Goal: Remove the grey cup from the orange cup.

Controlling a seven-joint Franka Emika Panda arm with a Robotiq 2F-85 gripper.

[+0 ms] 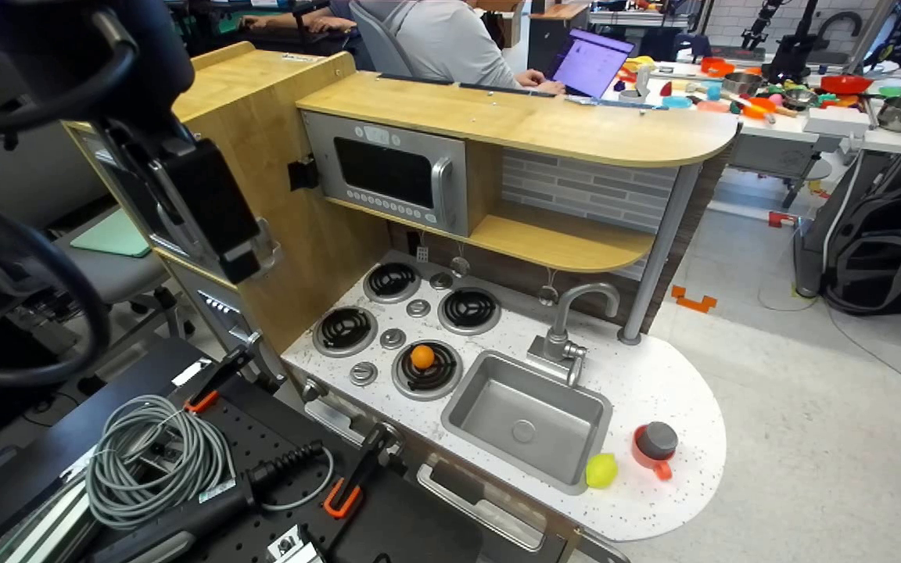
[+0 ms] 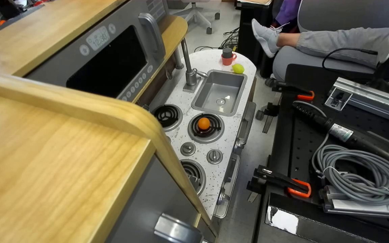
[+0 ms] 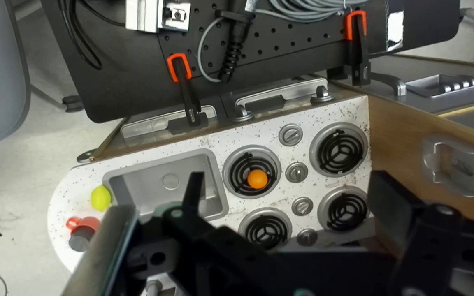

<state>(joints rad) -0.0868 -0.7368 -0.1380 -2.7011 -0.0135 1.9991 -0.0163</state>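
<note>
The grey cup (image 1: 658,440) sits inside the orange cup (image 1: 640,451) on the rounded end of the toy kitchen counter. Both also show in an exterior view, where the grey cup (image 2: 227,52) rises above the rim of the orange cup (image 2: 227,60), whose handle points sideways. In the wrist view the grey cup (image 3: 80,240) and orange cup (image 3: 87,223) are at the lower left, partly near a blurred gripper part. My gripper (image 3: 288,181) is open and empty, high above the stove, well away from the cups. My arm (image 1: 208,211) hangs at the upper left in an exterior view.
A yellow-green ball (image 1: 601,471) lies between the cups and the sink (image 1: 525,422). A faucet (image 1: 576,313) rises behind the sink. An orange ball (image 1: 422,356) rests on a burner. The upper shelf (image 1: 529,125) with microwave and post (image 1: 662,250) overhangs the back of the counter.
</note>
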